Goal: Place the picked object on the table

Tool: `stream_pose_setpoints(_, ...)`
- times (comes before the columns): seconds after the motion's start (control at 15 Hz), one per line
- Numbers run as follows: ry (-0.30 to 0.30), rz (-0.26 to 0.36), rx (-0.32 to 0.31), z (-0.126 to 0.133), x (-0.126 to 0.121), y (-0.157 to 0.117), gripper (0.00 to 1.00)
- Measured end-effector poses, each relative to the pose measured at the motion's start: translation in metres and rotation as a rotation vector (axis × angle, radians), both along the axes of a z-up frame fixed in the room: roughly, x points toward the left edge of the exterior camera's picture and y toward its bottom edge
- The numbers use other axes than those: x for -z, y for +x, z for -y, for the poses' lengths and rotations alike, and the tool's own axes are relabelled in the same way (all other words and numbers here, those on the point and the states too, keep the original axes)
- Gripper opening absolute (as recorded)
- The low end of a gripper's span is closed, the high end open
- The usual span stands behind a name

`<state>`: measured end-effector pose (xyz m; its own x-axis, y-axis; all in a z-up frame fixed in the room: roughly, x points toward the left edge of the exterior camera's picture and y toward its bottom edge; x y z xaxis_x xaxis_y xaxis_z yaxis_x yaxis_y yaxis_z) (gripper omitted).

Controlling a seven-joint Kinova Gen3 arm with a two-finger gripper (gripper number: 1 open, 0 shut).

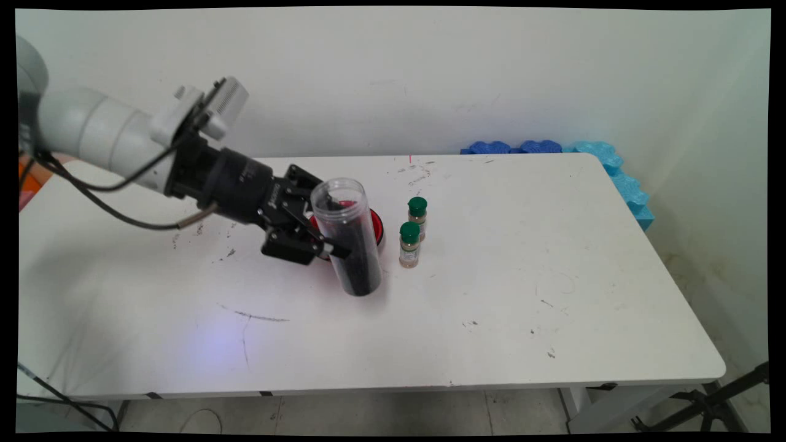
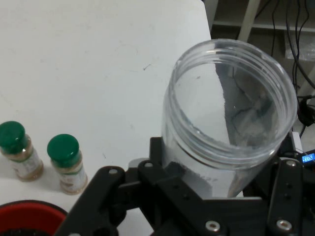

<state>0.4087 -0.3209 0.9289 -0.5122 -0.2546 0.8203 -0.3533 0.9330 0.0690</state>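
The jar (image 1: 349, 236) is clear, glossy plastic; beside it, two small bottles (image 1: 409, 244) carry smooth green plastic caps. The white surface (image 1: 522, 276) under the jar looks smooth, matt and scuffed.

My robot test lab, not a home. A bare white table (image 1: 552, 276), scuffed w/ pen marks, sits against a plain white wall (image 1: 430, 73). Blue foam mats (image 1: 620, 175) are wedged btwn table edge & wall. A black tripod leg (image 1: 724, 399) stands on the floor at right. Hand view shows cables (image 2: 295, 29) hanging past the table.
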Motion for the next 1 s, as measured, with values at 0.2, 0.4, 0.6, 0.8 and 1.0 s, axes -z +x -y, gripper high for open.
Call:
stream_pose_setpoints(0.2,0.0,0.002,-0.008,-0.002,0.017,-0.005,0.0)
stream_pose_setpoints(0.4,0.005,0.006,-0.017,-0.005,0.037,-0.007,0.0)
stream_pose_setpoints(0.6,0.01,0.01,-0.023,-0.006,0.055,-0.009,0.0)
stream_pose_setpoints(0.8,0.014,0.009,-0.033,-0.007,0.072,-0.012,0.0)
stream_pose_setpoints(1.0,0.018,0.013,-0.041,-0.007,0.088,-0.014,0.0)
